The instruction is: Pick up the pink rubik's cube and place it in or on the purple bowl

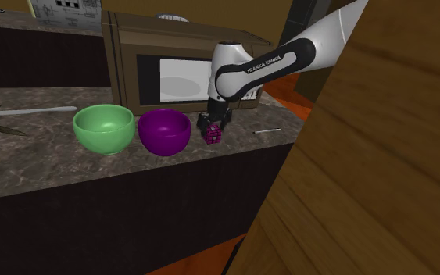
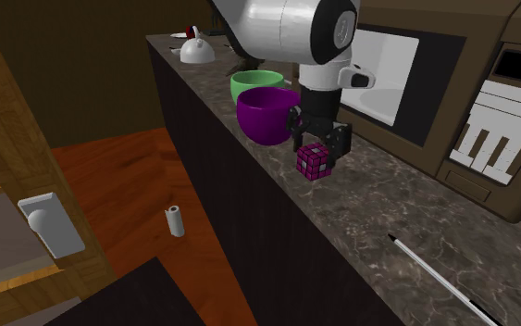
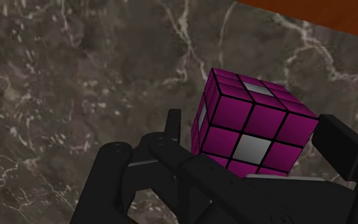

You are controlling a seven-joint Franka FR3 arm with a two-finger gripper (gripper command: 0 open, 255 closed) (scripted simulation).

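Note:
The pink rubik's cube (image 1: 212, 135) (image 2: 313, 161) (image 3: 254, 127), with a few grey tiles, sits on the dark marble counter near its front edge. My black gripper (image 1: 215, 123) (image 2: 319, 139) (image 3: 257, 137) has come down over it and stands open, with one finger on each side of the cube's upper part. In the wrist view one finger lies against the cube and a narrow gap shows at the other finger (image 3: 173, 127). The purple bowl (image 1: 164, 130) (image 2: 267, 113) stands upright just beside the cube, on the shoulder view's left.
A green bowl (image 1: 103, 128) (image 2: 255, 83) stands beyond the purple one. A brown microwave (image 1: 175, 58) sits close behind the gripper. A thin white stick (image 2: 439, 278) lies further along the counter. A wooden panel (image 1: 382, 172) stands at the shoulder view's right.

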